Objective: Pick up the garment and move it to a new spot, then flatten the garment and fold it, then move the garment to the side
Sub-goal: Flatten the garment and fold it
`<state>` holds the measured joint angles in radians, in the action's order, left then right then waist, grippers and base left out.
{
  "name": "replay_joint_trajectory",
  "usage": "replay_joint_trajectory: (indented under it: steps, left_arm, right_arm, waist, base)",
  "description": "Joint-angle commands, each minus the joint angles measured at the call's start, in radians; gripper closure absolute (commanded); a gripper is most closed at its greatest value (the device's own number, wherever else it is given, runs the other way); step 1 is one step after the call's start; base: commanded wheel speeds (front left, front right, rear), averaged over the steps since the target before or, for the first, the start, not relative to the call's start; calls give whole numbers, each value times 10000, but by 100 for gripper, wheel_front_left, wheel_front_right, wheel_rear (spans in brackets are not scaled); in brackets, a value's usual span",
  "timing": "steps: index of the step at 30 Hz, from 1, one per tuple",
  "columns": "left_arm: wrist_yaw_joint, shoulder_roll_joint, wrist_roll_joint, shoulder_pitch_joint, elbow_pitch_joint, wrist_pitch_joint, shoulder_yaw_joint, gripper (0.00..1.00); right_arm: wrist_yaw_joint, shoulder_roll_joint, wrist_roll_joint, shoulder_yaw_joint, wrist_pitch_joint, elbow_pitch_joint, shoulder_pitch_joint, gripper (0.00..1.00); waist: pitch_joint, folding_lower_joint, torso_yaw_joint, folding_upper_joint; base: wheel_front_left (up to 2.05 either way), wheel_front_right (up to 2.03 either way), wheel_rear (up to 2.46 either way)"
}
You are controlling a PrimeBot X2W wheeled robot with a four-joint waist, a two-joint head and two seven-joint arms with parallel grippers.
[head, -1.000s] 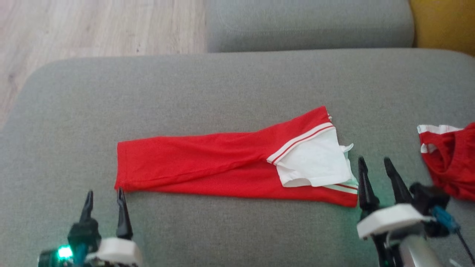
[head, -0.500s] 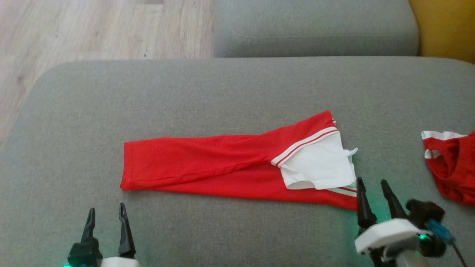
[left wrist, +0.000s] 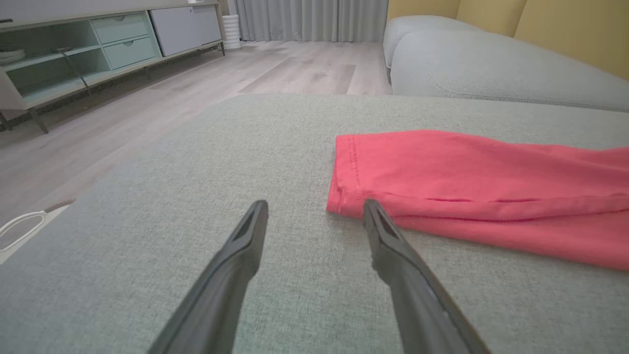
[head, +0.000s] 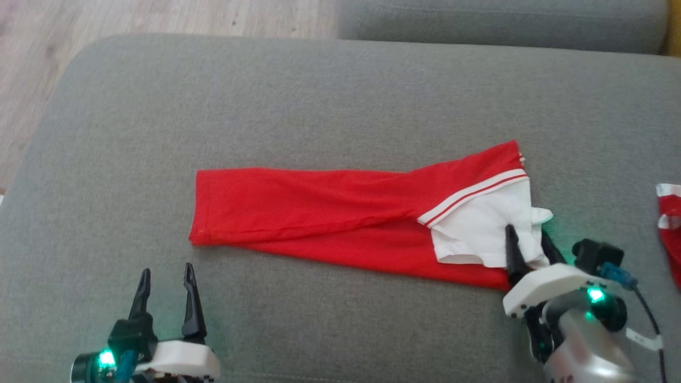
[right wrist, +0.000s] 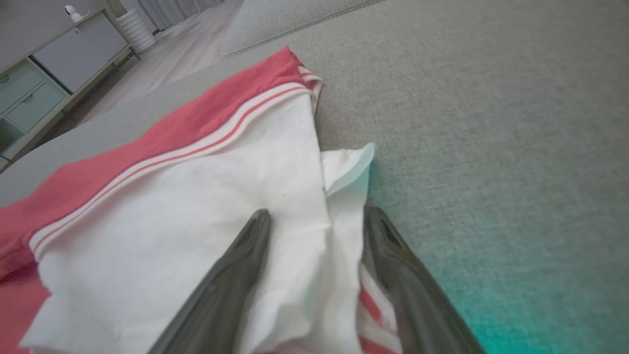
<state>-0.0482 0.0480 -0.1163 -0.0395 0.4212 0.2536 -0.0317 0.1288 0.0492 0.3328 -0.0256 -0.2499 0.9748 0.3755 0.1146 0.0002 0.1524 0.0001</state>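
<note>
A red garment (head: 330,213) with a white, red-striped end lies folded into a long strip across the grey cushion (head: 340,96). My left gripper (head: 166,270) stands open just short of the strip's left corner; in the left wrist view its right fingertip (left wrist: 372,209) sits at the hem of the garment (left wrist: 467,182). My right gripper (head: 526,234) is open over the white end. In the right wrist view the white cloth of the garment (right wrist: 196,196) lies between the fingers of that gripper (right wrist: 318,211), not pinched.
A second red and white cloth (head: 671,229) lies at the cushion's right edge. Wooden floor (head: 159,16) runs past the far left, another grey cushion (head: 505,21) behind. A low cabinet (left wrist: 73,54) stands across the floor.
The head view has shifted. My right gripper has moved from beside the garment's right end to over its white part. The left gripper stays open near the left corner.
</note>
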Motion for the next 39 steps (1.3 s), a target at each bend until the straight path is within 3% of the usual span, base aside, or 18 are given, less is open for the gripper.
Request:
replay_joint_trajectory:
  steps: [1, 5, 13, 14, 15, 16, 20, 28, 33, 39]
  left_arm:
    - [-33, 26, -131, -387, -208, 82, 255, 0]
    - [-54, 24, -191, -455, -241, 82, 205, 0]
    - [-22, 23, -238, -442, -136, 82, 11, 0]
    - [-15, 23, -244, -444, -119, 82, -14, 0]
    - [-6, 23, -255, -438, -110, 82, -41, 0]
    - [5, 23, -264, -420, -106, 82, -62, 0]
    - [53, 23, -305, -229, -65, 82, -40, 0]
    - [201, 23, -384, 75, 31, 82, -388, 0]
    - [192, 22, -478, -28, 90, 82, -785, 0]
    - [215, 22, -558, -158, 163, 82, -1279, 0]
  right_arm:
    - [19, 11, 61, -218, 15, 122, 375, 0]
    - [19, 11, 644, -584, -53, 509, 530, 0]
    - [19, 11, 2512, -2686, -43, 375, 662, 0]
    - [19, 11, 2611, -2805, -50, 437, 687, 27]
    - [19, 11, 2653, -2833, -62, 543, 713, 76]
    - [19, 11, 2619, -2770, -80, 671, 757, 100]
    - [19, 178, 2251, -1930, -111, 722, 799, 100]
    - [19, 820, 936, -50, -116, -754, 186, 100]
    - [19, 371, 583, -769, -117, -2220, 248, 100]
    - [19, 52, 1482, -2578, -105, -3237, 299, 100]
  waist:
    - [153, -2, 164, -1]
    - [247, -2, 281, -1]
    - [179, -2, 398, -1]
    - [152, -2, 408, -1]
    - [110, -2, 406, -1]
    - [72, -2, 391, -1]
    - [-181, -2, 206, -1]
    - [-686, -2, -329, -1]
    - [-697, -2, -328, -1]
    - [-603, -2, 224, -1]
  base:
    - [0, 0, 0]
    - [0, 0, 0]
    - [0, 0, 0]
    - [0, 0, 0]
    - [0, 0, 0]
    - [0, 0, 0]
    - [0, 0, 0]
    - [0, 0, 0]
    - [0, 0, 0]
    - [0, 0, 0]
